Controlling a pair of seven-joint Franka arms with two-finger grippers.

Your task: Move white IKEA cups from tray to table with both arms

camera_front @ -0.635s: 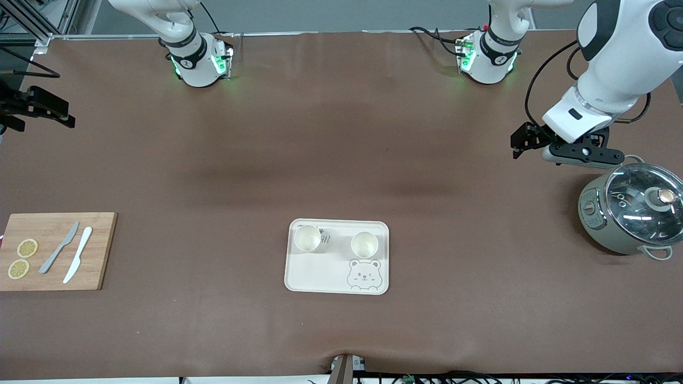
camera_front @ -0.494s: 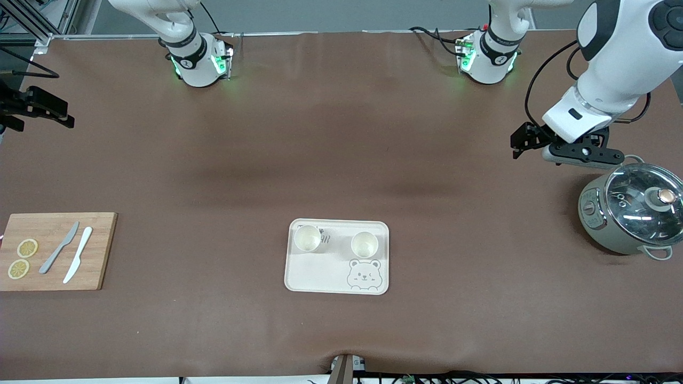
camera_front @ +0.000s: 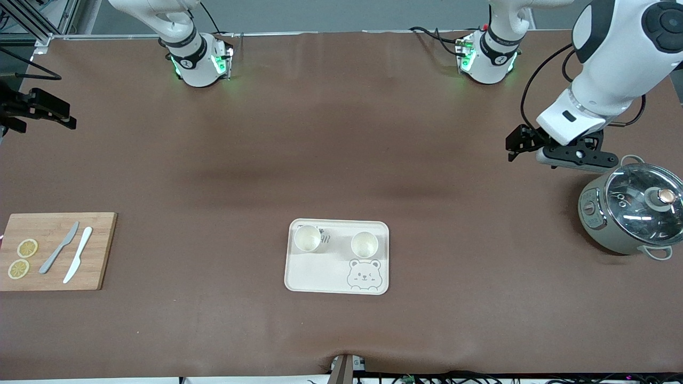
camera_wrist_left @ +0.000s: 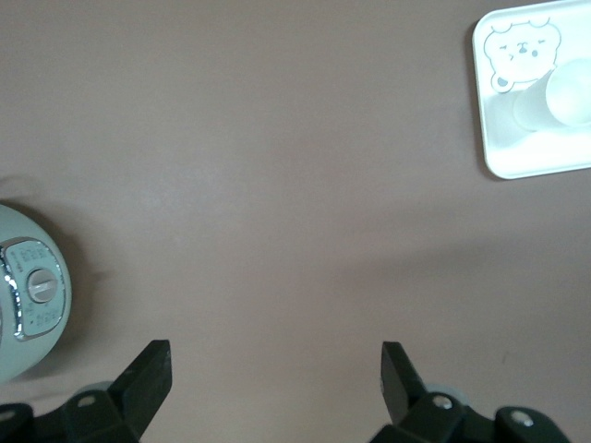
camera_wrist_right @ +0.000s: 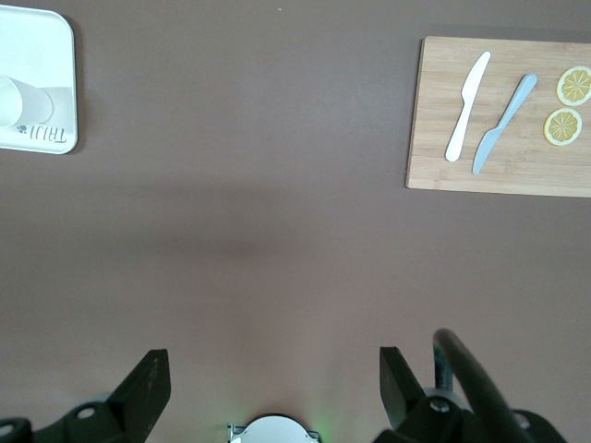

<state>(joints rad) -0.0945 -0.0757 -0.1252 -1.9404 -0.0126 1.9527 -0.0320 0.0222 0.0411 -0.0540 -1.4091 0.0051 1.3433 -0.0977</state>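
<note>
- At the right arm's end of the worktop [camera_front: 224, 330] I see the right gripper [camera_front: 40, 109] up in the air over the worktop's edge; in the right wrist view its fingers [camera_wrist_right: 148, 388] are spread wide with nothing between them.
- Nearer my front camera at that same end lies a wooden cutting board [camera_front: 98, 266]. On it are two lemon slices [camera_front: 27, 248], a grey knife [camera_front: 58, 247] and a white knife [camera_front: 78, 262] side by side.
- In the middle of the worktop sits the bear-printed tray [camera_front: 315, 280], the bear [camera_front: 364, 274] at the corner nearest my camera on the left arm's side.
- Both white IKEA cups stand upright on the tray, along the edge farther from my camera: one cup [camera_front: 307, 238] toward the right arm's end, the other cup [camera_front: 364, 244] toward the left arm's end, apart from each other.
- The left gripper [camera_front: 525, 141] hangs over bare worktop beside the pot. The left wrist view shows its fingers [camera_wrist_left: 148, 378] spread wide, empty.
- A grey-green lidded pot [camera_front: 632, 213] with a glass lid sits at the left arm's end, well apart from the tray.
</note>
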